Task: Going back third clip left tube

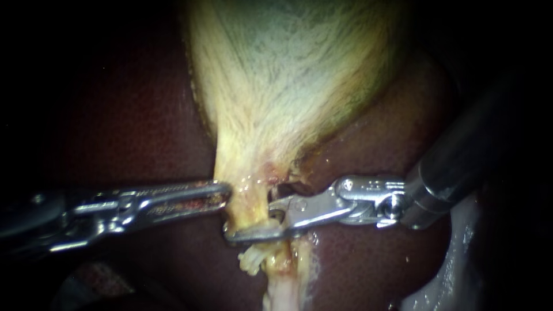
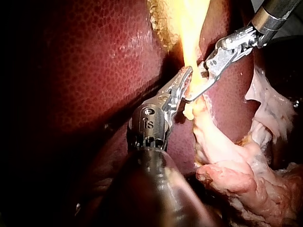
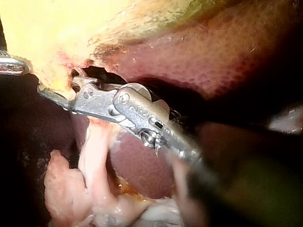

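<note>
My right instrument [image 1: 249,219] is straddling the tube [image 1: 282,285] with jaws parted, gripping nothing; it is looking soft, slick and tearable, wanting a light crosswise hold

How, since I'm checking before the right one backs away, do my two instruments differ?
The left instrument lies nearly level; the right instrument slopes down from the upper right. The left instrument's tip meets the neck of the gallbladder, while the right instrument's open jaws straddle the tube just below. Both are slender metal and converge on the same strand.
</note>
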Motion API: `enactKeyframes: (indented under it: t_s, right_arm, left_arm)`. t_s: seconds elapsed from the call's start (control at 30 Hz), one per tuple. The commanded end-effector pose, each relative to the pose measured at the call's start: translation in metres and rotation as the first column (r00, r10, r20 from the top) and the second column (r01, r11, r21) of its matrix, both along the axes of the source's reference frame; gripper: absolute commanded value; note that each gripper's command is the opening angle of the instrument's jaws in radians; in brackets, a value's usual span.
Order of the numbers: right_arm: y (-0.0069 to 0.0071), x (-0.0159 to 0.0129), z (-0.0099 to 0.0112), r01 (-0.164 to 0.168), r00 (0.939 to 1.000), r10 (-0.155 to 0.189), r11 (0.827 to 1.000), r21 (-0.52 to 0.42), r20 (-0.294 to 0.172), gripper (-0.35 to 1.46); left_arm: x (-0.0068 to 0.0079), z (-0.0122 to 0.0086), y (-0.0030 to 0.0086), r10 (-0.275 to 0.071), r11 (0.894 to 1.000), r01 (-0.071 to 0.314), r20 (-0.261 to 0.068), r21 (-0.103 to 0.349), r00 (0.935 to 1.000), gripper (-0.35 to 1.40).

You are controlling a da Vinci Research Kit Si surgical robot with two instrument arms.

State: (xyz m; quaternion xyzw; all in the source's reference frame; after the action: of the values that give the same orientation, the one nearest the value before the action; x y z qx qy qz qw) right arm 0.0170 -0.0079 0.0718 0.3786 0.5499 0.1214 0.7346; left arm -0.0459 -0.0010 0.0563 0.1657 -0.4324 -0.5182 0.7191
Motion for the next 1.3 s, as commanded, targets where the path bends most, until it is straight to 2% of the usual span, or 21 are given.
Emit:
enactKeyframes:
  t_s: [0.03, 0.07, 0.2, 0.23, 0.33, 0.5, 0.8, 1.13, 1.3]
  right_arm:
    - [0.0, 0.0, 0.0, 0.001, 1.0, -0.001, 1.0, -0.002, 0.0, -0.35]
    - [-0.0001, 0.0001, 0.0001, 0.001, 1.0, -0.001, 1.0, -0.003, 0.0, -0.34]
    - [-0.0007, 0.0003, 0.0007, 0.001, 1.0, -0.001, 1.0, -0.008, 0.001, 0.09]
    - [-0.0009, 0.0004, 0.001, 0.001, 1.0, -0.001, 1.0, -0.01, 0.001, 0.27]
    - [-0.0012, 0.0005, 0.0018, 0.002, 1.0, -0.001, 1.0, -0.014, 0.002, 0.43]
    - [-0.0013, -0.0003, 0.0028, 0.007, 0.9999, -0.007, 0.999, -0.04, -0.008, 0.51]
    - [-0.0008, -0.0038, 0.0036, -0.014, 0.9999, 0.013, 0.997, -0.073, -0.009, 0.53]
    - [-0.0004, -0.0073, 0.0026, -0.032, 0.9995, 0.032, 0.996, -0.082, -0.005, 0.56]
    - [0.0005, -0.009, 0.0015, -0.049, 0.9988, 0.048, 0.993, -0.106, -0.007, 0.57]
  left_arm:
    - [0.0, 0.0, 0.0, 0.0, 1.0, 0.0, 0.0, 0.0, 1.0, -0.35]
    - [0.0, 0.0, 0.0, 0.0, 1.0, 0.0, 0.0, 0.0, 1.0, -0.35]
    - [0.0, 0.0, 0.0, 0.0, 1.0, 0.0, 0.0, 0.0, 1.0, -0.35]
    - [0.0, 0.0, 0.0, 0.0, 1.0, 0.0, 0.0, 0.0, 1.0, -0.35]
    - [0.0, 0.0, 0.0, 0.0, 1.0, 0.0, 0.0, 0.0, 1.0, -0.35]
    - [0.0002, 0.0, 0.0, 0.001, 1.0, -0.001, 0.001, 0.0, 1.0, -0.35]
    - [0.0003, -0.0001, -0.0001, 0.002, 1.0, -0.002, 0.001, 0.0, 1.0, -0.35]
    - [0.0005, -0.0001, -0.0001, 0.002, 1.0, -0.002, 0.002, 0.0, 1.0, -0.35]
    - [0.0005, -0.0001, -0.0001, 0.003, 1.0, -0.003, 0.002, 0.0, 1.0, -0.35]
